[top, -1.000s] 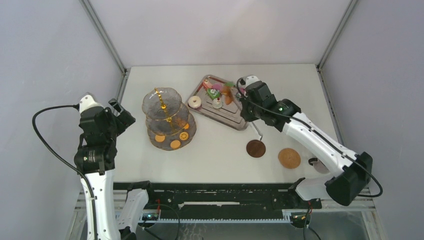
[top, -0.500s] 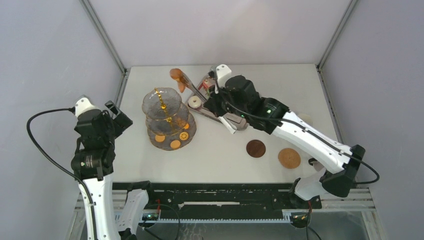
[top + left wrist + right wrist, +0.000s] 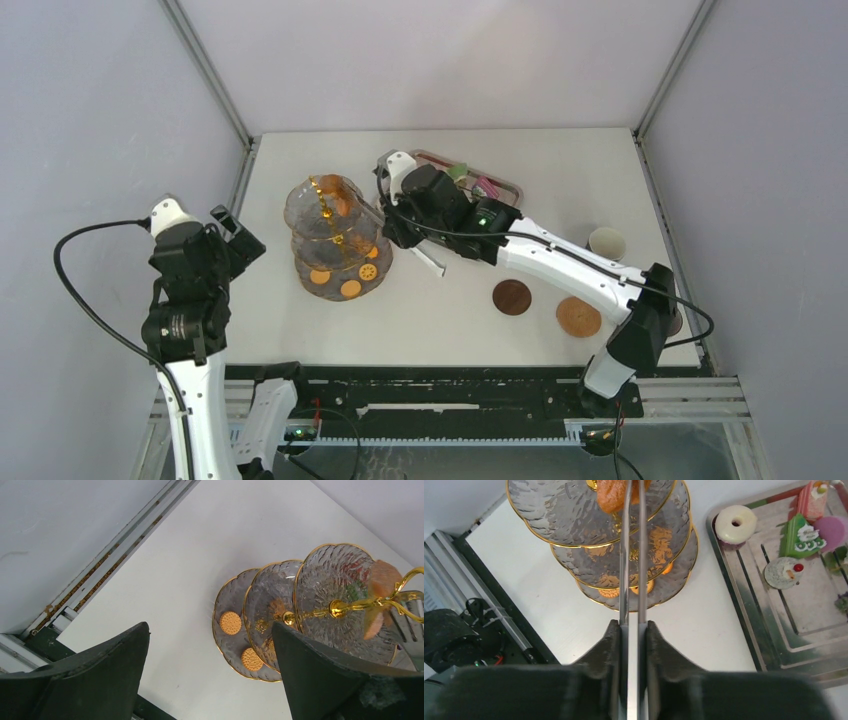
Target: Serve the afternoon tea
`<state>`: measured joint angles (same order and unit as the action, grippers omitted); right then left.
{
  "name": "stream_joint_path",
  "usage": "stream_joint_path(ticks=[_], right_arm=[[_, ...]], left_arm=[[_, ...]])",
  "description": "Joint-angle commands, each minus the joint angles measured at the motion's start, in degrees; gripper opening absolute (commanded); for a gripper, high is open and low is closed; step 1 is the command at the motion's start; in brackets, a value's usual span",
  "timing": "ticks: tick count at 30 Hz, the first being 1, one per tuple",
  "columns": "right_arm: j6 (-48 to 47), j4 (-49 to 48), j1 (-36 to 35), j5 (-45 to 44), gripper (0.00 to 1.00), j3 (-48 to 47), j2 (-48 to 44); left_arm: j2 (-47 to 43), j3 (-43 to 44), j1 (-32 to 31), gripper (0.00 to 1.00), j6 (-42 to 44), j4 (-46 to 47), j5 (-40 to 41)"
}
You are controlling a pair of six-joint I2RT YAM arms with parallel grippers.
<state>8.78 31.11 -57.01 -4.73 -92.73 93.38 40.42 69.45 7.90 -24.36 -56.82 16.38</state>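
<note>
While my right tool (image 3: 633,627) grips the tongs (image 3: 624,555), they hold an orange pastry (image 3: 611,497) over the stand (image 3: 559,515). My left tool (image 3: 210,626) gapes, empty.

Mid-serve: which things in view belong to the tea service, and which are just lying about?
Job: glass stand, orange cookies, orange pastry, ring donut, small cakes, cup, coasters.
Not served: steel tray; tongs, only a tool in the right gripper.
</note>
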Motion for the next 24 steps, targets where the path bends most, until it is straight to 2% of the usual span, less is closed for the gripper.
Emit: stream_joint_path(ticks=[1, 4, 6, 14, 19, 24], right_arm=[[-1.42, -2.34, -1.08, 0.37, 0.32, -4.89, 0.07], [-1.78, -1.97, -1.44, 0.09, 0.45, -5.66, 0.17], [-2.05, -1.81, -1.53, -0.12, 0.48, -6.09, 0.06], [-1.33, -2.36, -1.7, -5.32, 0.48, -5.84, -4.72], [-0.98, -6.93, -1.22, -8.98, 0.48, -0.22, -10.63], [2.8, -7.68, 4.7, -9.97, 0.49, 6.77, -15.01]], left_arm=[[-0.92, 1.0, 0.19, 0.96, 0.85, 1.09, 0.8], [-0.81, 0.65, 0.23, 0.96, 0.82, 1.18, 0.97], [-0.69, 0.63, 0.24, 0.96, 0.82, 1.26, 1.1], [-0.4, 0.75, 0.23, 0.96, 1.05, 1.69, 0.73], [-0.01, 0.44, 0.19, 0.96, 0.98, 1.89, 0.69], [0.42, 0.34, 0.21, 0.96, 0.88, 2.24, 0.41]])
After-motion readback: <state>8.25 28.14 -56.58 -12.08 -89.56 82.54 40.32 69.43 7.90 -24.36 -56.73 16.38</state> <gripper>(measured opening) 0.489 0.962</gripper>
